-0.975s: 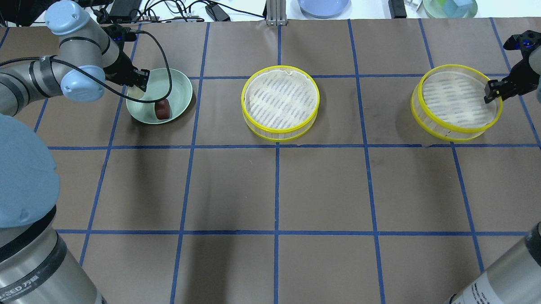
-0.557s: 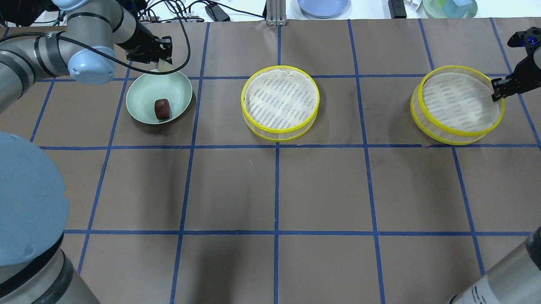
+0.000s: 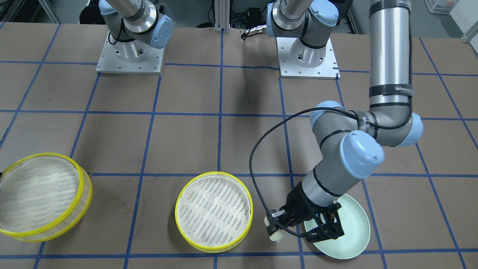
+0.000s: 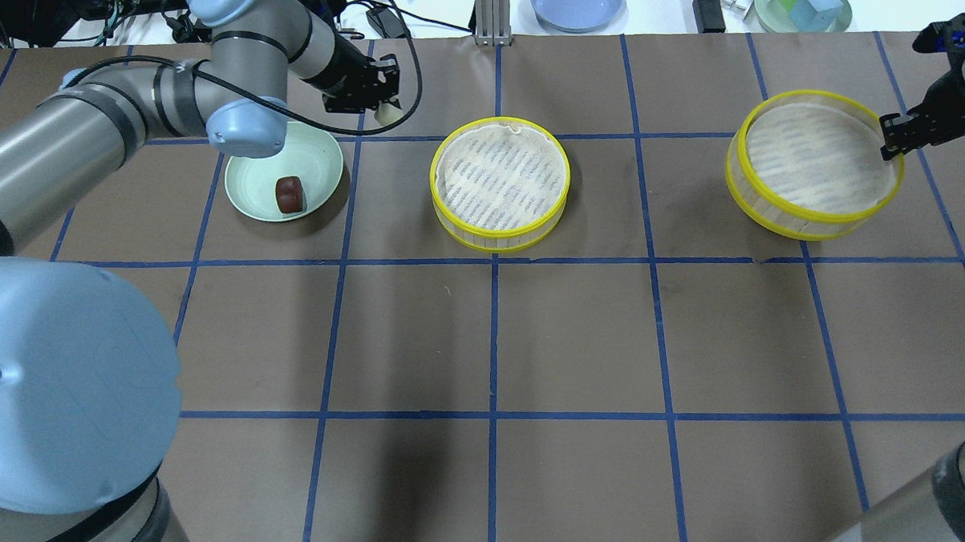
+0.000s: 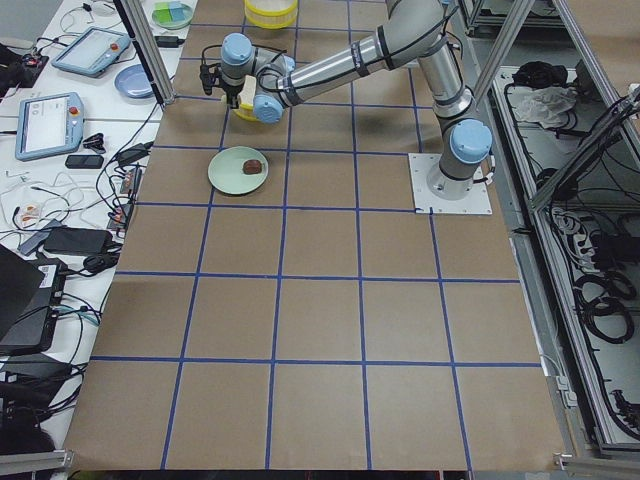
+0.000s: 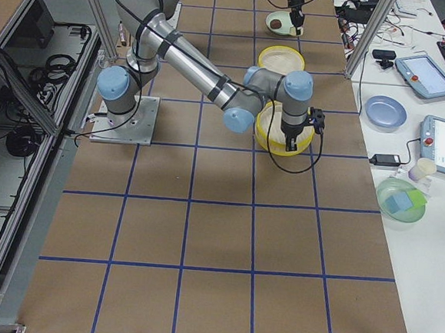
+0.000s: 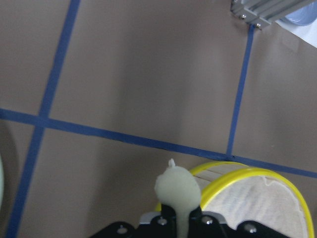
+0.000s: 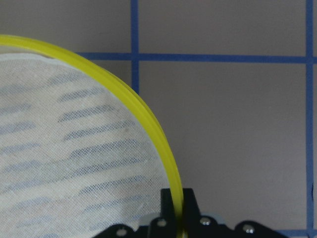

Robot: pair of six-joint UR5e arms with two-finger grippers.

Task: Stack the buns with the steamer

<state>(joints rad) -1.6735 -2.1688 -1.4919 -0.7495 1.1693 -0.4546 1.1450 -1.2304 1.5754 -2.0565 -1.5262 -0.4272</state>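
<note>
Two buns were in play. The pale bun (image 4: 389,114) was carried in the air, pinched in the left claw (image 4: 382,107), between the green plate (image 4: 249,167) and the middle steamer (image 4: 499,179). It hung just beside that steamer's rim and not yet over its mesh. In the left wrist view the pale bun (image 7: 177,184) was seen squeezed to a narrow neck where the fingers closed on it, so it was judged soft and light. A gentle pinch across its short width would be called for, since a harder one could mark or tear it.

The dark bun (image 4: 290,194) lay alone on the green plate, near its middle. Its glossy skin was judged likely to be slippery. It would best be taken from above across its narrow sides, with the fingers lowered close to the plate's floor.

Farther out, the right steamer (image 4: 811,158) was gripped at its yellow rim by the right claw (image 4: 894,144), whose fingers were pressed together on the thin wall, one inside and one outside. That steamer looked tilted; whether it was quite clear of the surface (image 4: 577,330) could not be told. It was judged light and somewhat flexible, so a one-sided rim hold could let it swing or slip.
</note>
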